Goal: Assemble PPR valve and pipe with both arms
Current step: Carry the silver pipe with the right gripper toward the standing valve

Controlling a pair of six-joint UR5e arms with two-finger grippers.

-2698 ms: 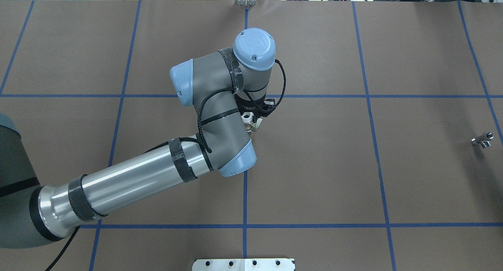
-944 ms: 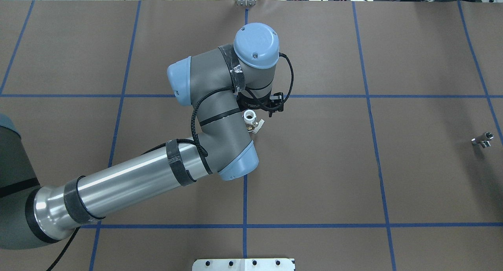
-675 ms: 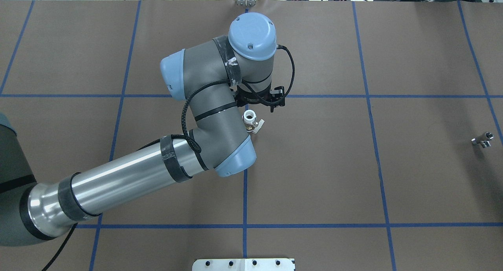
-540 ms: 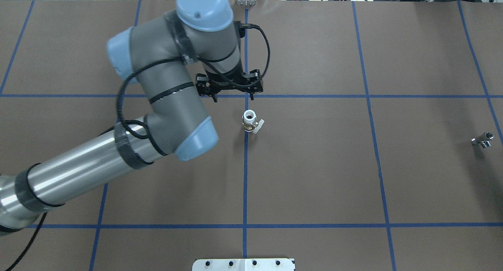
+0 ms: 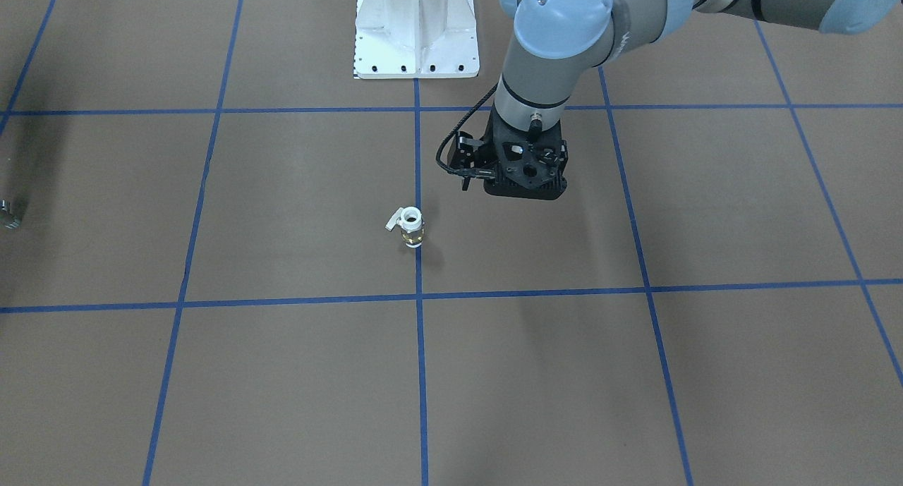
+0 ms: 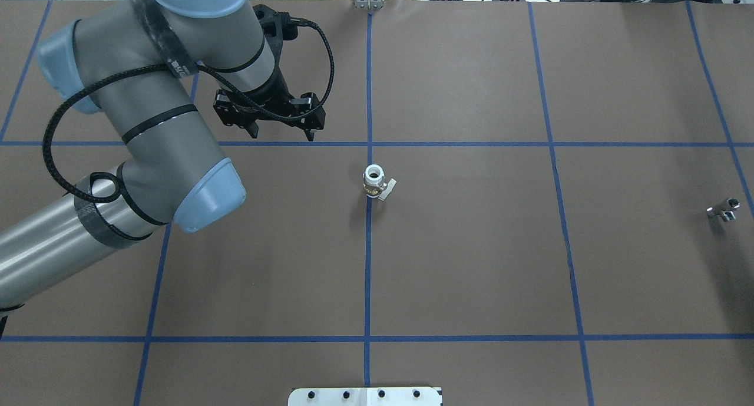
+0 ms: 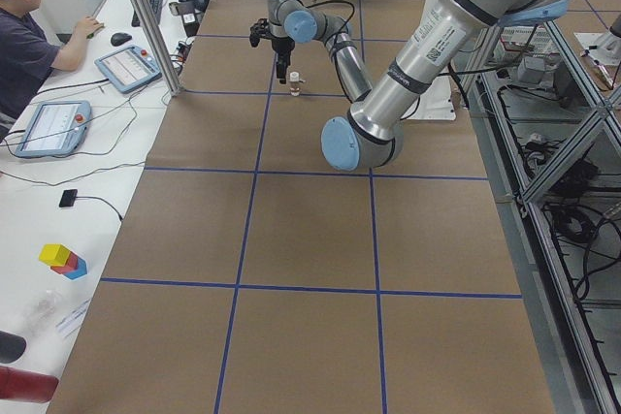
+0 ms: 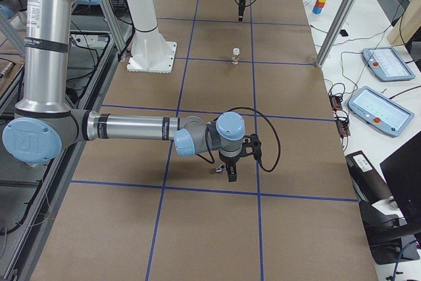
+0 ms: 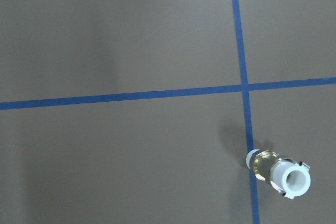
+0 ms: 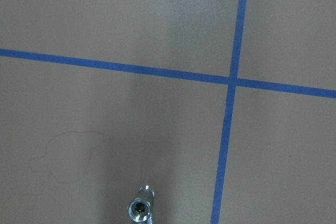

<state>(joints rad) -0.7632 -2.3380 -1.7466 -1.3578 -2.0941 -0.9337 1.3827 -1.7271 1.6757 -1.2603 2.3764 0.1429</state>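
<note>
Valve: small brass-bodied PPR valve [image 6: 374, 182] w/ white plastic round ends stands upright on the brown table [image 6: 471, 264], on a blue tape line [image 6: 367, 276] near mid-table. Its white side lever sticks out and nothing touches it.
Pipe: tiny short silver-grey metal pipe [image 6: 723, 210] lies on the table far toward the robot's right edge, well apart from the valve.
Left tool: black two-finger left tool [image 6: 283, 136] hangs above the table, off to the robot's left of the valve and farther out, w/ a clear gap. Fingers spread wide, nothing in them.
Right tool: right tool [image 8: 231, 170] is low, just beside the pipe, seen in the right side view and at the top edge of the left view. It is spread wide and doesn't touch the pipe.
Done: valve is set on end w/ one white mouth facing up. Looks ready to take the pipe.
Left to do: pipe isn't lifted, brought over or joined, so approx. early stage.
Next, prob.: right arm grips the pipe, left arm steadies the valve.
Risk: valve base is narrow, so a nudge could tip it.
</note>
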